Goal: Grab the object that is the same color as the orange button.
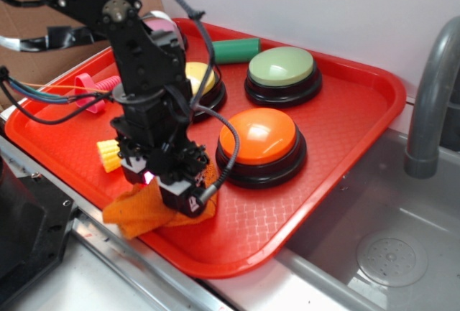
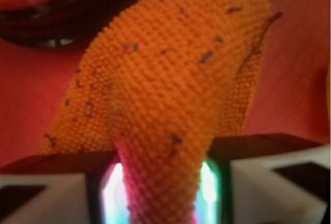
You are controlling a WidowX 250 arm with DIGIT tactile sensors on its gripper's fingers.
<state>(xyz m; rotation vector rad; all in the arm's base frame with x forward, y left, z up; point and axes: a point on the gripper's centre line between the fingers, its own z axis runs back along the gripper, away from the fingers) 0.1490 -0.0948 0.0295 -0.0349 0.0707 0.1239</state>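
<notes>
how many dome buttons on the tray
4: orange button mid-tray, green button behind it, yellow button partly hidden by the arm, pink button behind the arm at the back left. More may be hidden behind the arm.

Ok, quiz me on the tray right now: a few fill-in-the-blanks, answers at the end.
1. The gripper is pinching a fold of the ____ knitted cloth.
2. The cloth lies on the red ____.
3. The orange button sits in front of the ____ button.
4. The yellow corn toy lies to the ____ of the gripper in the exterior view.

Answers: orange; tray; green; left
</notes>
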